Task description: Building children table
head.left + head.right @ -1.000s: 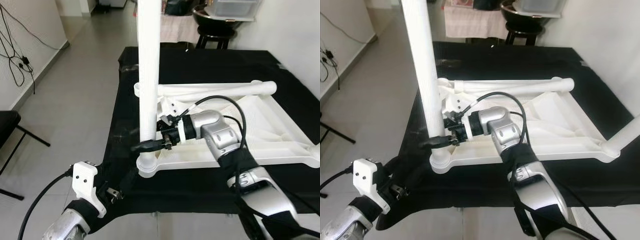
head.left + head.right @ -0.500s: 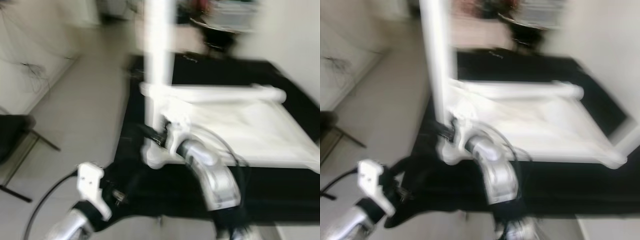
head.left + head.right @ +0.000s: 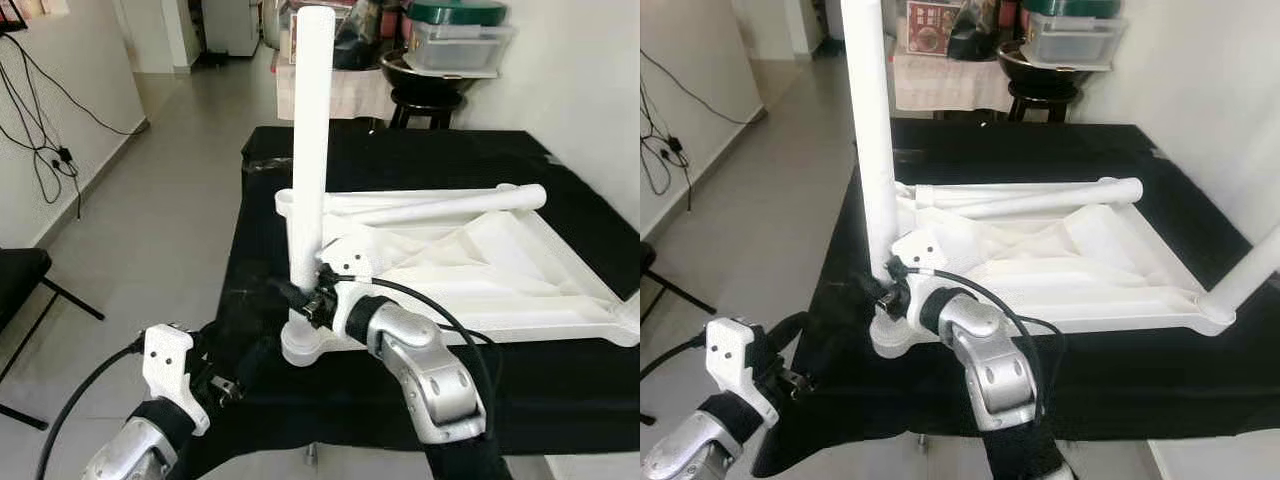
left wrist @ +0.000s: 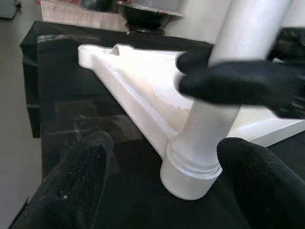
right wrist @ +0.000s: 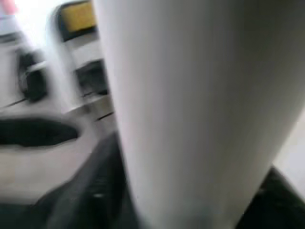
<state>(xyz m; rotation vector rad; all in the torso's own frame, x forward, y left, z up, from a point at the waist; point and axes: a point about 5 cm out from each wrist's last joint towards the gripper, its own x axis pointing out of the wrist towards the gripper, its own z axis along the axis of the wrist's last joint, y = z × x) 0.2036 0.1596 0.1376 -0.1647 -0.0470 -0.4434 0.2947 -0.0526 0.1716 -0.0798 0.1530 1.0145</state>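
Tabletop (image 3: 520,270), white, lay upside down on black-covered surface (image 3: 400,160). Upright leg (image 3: 310,150) stood in tabletop's near-left corner socket. Right gripper (image 3: 295,297) clenched around that leg just above the socket. Left gripper (image 4: 162,191) released, fingers spread, hovering near the same corner.

Smooth white plastic table leg (image 3: 310,150); matt black cloth (image 3: 420,150).

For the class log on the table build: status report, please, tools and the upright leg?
Right tool shut on upright white leg, low near its corner socket. Left tool open, short of that socket. Upturned tabletop on black cloth; loose leg lying across it.
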